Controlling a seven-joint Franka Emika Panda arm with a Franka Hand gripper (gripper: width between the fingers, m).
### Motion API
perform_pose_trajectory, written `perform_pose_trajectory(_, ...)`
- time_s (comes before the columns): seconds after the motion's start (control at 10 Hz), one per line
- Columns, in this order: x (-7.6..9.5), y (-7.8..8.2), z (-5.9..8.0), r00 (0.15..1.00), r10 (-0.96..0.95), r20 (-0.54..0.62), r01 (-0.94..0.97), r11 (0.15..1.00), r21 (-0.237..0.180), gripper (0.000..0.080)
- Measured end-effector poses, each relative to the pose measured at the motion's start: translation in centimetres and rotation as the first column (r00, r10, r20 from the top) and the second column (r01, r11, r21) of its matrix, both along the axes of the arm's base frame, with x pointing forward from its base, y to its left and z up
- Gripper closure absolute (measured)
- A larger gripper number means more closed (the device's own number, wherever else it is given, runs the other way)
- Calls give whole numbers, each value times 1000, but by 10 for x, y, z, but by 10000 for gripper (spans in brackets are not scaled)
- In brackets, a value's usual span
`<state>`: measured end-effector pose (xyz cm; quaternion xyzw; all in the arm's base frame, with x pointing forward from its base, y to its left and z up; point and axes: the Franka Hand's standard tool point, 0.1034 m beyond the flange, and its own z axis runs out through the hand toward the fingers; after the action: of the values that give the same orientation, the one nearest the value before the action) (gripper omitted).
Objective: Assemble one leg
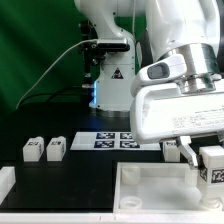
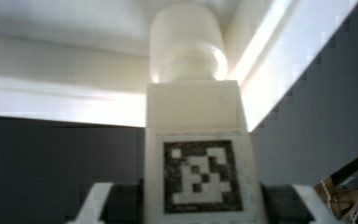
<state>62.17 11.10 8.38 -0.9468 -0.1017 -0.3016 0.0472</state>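
Note:
My gripper (image 1: 204, 166) is at the exterior view's right, shut on a white leg (image 1: 213, 166) with a black-and-white tag, held just above the right end of the large white tray-like piece (image 1: 150, 190). In the wrist view the leg (image 2: 199, 130) stands between my fingers (image 2: 105, 200), tag facing the camera and its round peg end pointing away towards the white tray piece (image 2: 51, 95). Two more legs (image 1: 33, 150) (image 1: 56, 149) lie on the black table at the exterior view's left. Another leg (image 1: 172, 148) lies just behind my gripper.
The marker board (image 1: 112, 140) lies flat on the table behind the tray piece. The arm's white base (image 1: 110, 80) stands at the back centre, with a green backdrop behind it. A white block (image 1: 5, 183) sits at the front left edge.

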Motion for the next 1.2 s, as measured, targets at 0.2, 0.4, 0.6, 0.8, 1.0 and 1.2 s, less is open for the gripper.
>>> perform_pose_trajectory(0.2,-1,-2,-4,1000,3,-5,-3,1000,-4,506)
perform_pose_trajectory(0.4,-1,7,-11,1000,4,0,-4,1000,4,506)
perform_pose_trajectory(0.6,1,7,-11,1000,5,17,-5,1000,5,506)
perform_pose_trajectory(0.8,3,7,-10,1000,-10,2,10,1000,10,506)
perform_pose_trajectory(1.0,2,7,-12,1000,-10,-11,10,1000,9,506)
perform_pose_trajectory(1.2,1,7,-13,1000,-9,-16,9,1000,8,260)
